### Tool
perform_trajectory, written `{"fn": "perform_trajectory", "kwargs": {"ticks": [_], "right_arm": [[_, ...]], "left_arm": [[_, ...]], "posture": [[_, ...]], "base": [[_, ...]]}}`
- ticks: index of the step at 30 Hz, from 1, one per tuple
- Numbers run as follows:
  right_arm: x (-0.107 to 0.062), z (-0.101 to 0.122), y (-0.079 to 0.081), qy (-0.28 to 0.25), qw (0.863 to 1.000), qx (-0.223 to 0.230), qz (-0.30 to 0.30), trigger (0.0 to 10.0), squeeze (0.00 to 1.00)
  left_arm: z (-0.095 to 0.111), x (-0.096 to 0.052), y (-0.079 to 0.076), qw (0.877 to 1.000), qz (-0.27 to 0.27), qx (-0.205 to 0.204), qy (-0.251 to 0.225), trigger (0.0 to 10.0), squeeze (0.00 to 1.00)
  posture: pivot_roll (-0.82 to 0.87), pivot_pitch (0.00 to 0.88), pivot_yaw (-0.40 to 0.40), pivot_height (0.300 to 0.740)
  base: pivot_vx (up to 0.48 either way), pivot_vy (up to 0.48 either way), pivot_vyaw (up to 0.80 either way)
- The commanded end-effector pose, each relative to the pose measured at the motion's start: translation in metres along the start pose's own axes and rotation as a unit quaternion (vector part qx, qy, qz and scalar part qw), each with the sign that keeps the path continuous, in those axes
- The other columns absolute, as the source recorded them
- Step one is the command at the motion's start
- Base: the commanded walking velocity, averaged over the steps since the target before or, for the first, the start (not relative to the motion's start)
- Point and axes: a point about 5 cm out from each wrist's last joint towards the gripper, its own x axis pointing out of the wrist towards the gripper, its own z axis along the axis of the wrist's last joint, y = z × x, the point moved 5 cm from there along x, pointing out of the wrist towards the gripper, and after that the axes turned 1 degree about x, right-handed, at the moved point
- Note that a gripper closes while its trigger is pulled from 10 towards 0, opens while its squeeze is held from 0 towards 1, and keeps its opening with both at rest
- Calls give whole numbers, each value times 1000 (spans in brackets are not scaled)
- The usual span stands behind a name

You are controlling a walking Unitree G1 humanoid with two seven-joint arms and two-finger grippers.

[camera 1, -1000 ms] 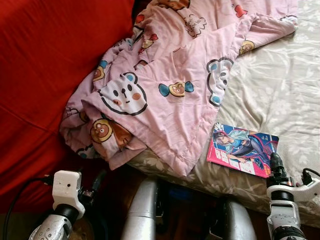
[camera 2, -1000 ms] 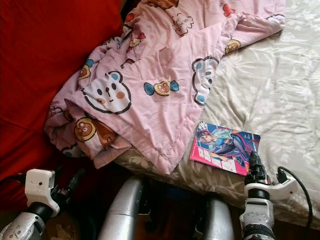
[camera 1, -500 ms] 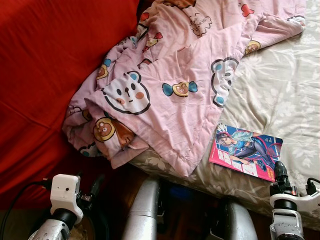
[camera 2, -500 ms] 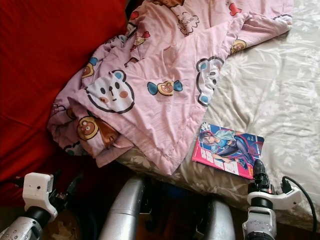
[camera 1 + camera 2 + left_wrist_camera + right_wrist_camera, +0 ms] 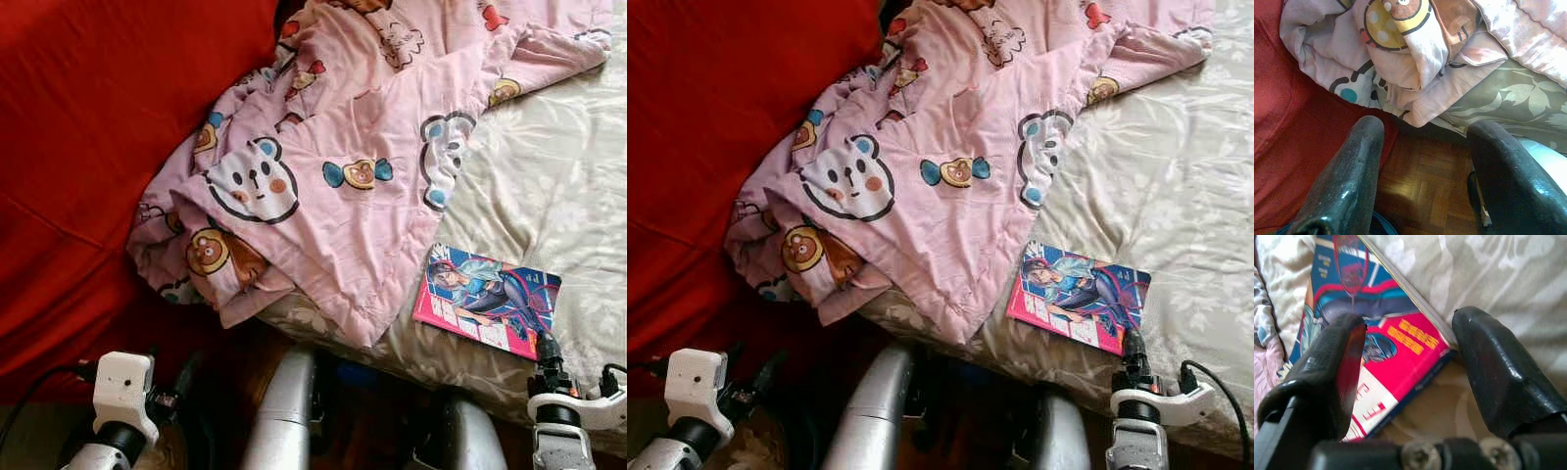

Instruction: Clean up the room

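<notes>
The right gripper [image 5: 1405, 367], fingers spread wide and holding nothing, straddles the near corner of the thin glossy pink-and-blue comic book [image 5: 487, 296]. The book lies flat on the cream floral bedspread [image 5: 549, 186], at four o'clock from the pink bear-print quilt [image 5: 333, 176]. It looks light, bendy and slick, so pinch that corner edge. The left gripper [image 5: 1425, 161] hangs open over the wood floor.

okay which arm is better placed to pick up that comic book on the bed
The right. The right gripper is open at the near corner of the comic book, one finger over the cover. The left gripper is open by the pink blanket, far from it.
</notes>
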Motion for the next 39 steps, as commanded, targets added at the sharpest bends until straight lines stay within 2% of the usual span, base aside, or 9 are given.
{"fn": "perform_trajectory", "kwargs": {"ticks": [1,6,12,19,25,32,35,36,39], "right_arm": [[-15,-10,-19,19,999,11,-31,10000,0],[-25,-14,-34,23,996,30,-75,10000,0],[-27,-15,-35,13,996,59,-73,10000,0],[-21,-24,-23,24,996,73,-40,10000,0],[-8,-27,2,19,994,107,20,10000,0],[1,-26,13,13,993,113,36,10000,0],[4,-16,15,0,993,115,39,10000,0],[4,-14,14,-3,993,114,37,0,0],[3,-8,11,-11,993,115,33,0,0]], "left_arm": [[-9,-8,4,1000,7,2,23,10000,0],[-7,-13,3,1000,7,3,25,10000,0],[-7,-19,3,1000,9,5,29,10000,0],[-6,-23,1,999,11,4,30,10000,0],[0,-26,-3,1000,14,-1,26,10000,0],[-5,-28,-5,999,14,-7,33,10000,0],[-8,-30,-10,999,12,-12,38,10000,0],[-8,-30,-11,999,12,-13,38,10000,0],[-9,-31,-13,999,11,-16,42,10000,0]], "posture": [[343,514,206,628],[365,524,211,628],[384,536,217,628],[395,562,219,628],[403,599,225,628],[387,611,215,628],[373,620,207,628],[369,623,206,628],[361,631,201,628]], "base": [[0,0,0],[0,0,0],[0,0,0],[0,0,0],[0,0,0],[0,0,0],[0,0,0],[0,0,0],[0,0,0]]}}
